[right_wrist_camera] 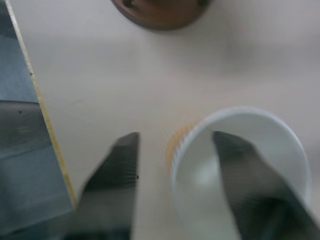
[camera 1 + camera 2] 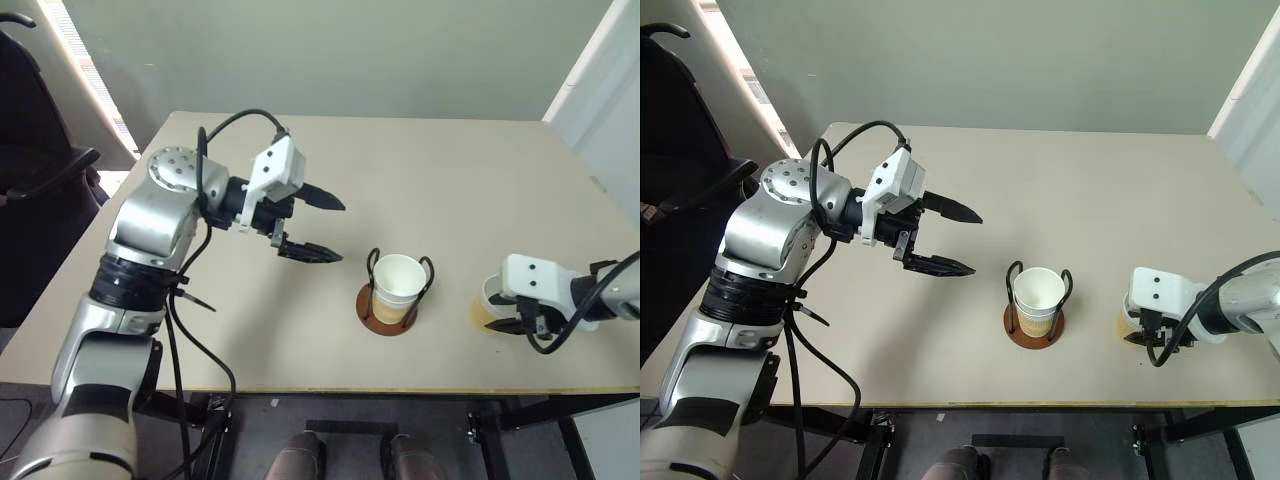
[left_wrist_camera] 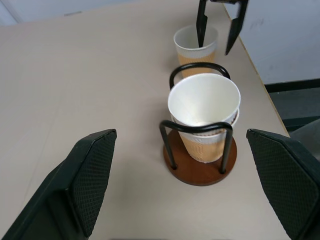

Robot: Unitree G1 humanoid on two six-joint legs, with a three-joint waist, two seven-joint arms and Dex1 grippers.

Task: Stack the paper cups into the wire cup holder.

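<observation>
Matt paper, glossy wire and textured rubber are what you are looking at.
You are seeing paper cups (image 3: pixel 203 107) showing a matt white inside and a faintly ribbed tan outside, nesting in a wire cup holder (image 3: pixel 199 150) whose thin black wire is gleaming smooth and whose reddish-brown disc base is looking like polished wood. The table (image 2: pixel 450 180) is showing a smooth, matt beige top. The left gripper (image 2: pixel 315 225) is wearing black fingers (image 3: pixel 92 175) with a rough, dotted, rubbery face, under a white plastic housing and a brushed silver metal arm.
</observation>
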